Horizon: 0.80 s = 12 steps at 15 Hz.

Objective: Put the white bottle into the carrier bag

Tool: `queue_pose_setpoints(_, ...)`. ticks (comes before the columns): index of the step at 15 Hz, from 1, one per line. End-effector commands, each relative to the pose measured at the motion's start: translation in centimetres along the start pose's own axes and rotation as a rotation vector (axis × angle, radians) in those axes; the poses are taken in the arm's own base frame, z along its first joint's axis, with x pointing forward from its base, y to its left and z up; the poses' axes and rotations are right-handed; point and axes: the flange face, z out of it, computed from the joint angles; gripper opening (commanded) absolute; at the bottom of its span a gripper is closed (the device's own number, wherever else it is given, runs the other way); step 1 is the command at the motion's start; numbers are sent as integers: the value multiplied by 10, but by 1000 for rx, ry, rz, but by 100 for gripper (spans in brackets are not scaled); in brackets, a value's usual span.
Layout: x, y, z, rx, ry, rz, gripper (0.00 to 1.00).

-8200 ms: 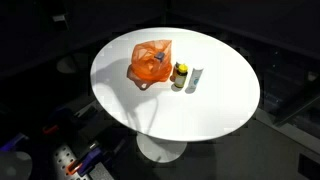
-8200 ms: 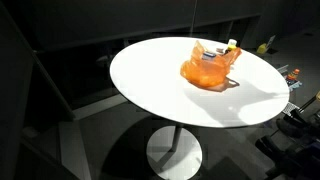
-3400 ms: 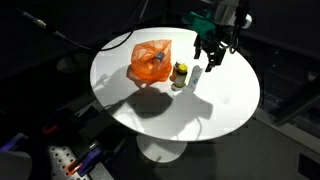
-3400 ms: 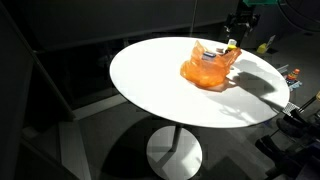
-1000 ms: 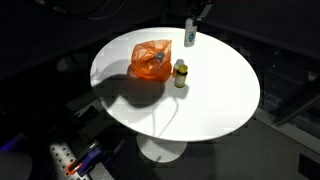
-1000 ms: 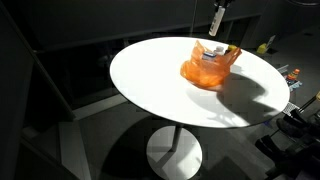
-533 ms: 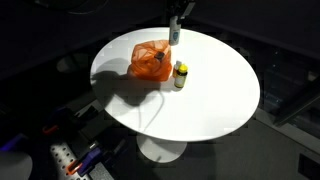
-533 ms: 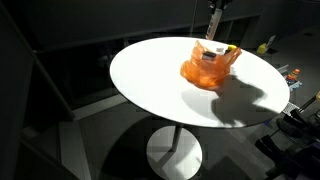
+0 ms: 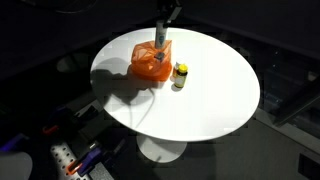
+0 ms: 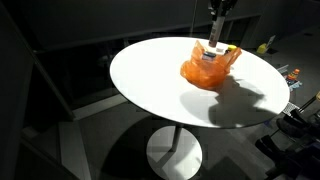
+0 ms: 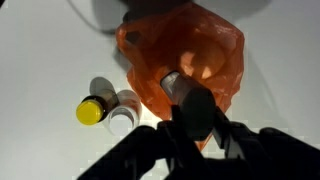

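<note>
Likely a lab or test room, though too dim to be sure. Dark surroundings in both exterior views. A dark panelled wall runs behind. One round white pedestal table stands alone, brightly lit against the gloom. Its white disc-shaped foot sits on a bare dark floor. Loose kit lies low at the frame edge in an exterior view: a white strip with red and blue bits. Dark gear crowds the side of an exterior view, too dim to name.
</note>
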Motion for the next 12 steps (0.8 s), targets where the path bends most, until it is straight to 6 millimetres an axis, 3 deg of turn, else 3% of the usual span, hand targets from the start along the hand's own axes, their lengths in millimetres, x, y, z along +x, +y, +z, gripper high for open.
queue_pose_setpoints(1,-20,-4,1,6,-42,-65,10)
queue_pose_setpoints(12,-14,-14,28,-3,-87,-210,10)
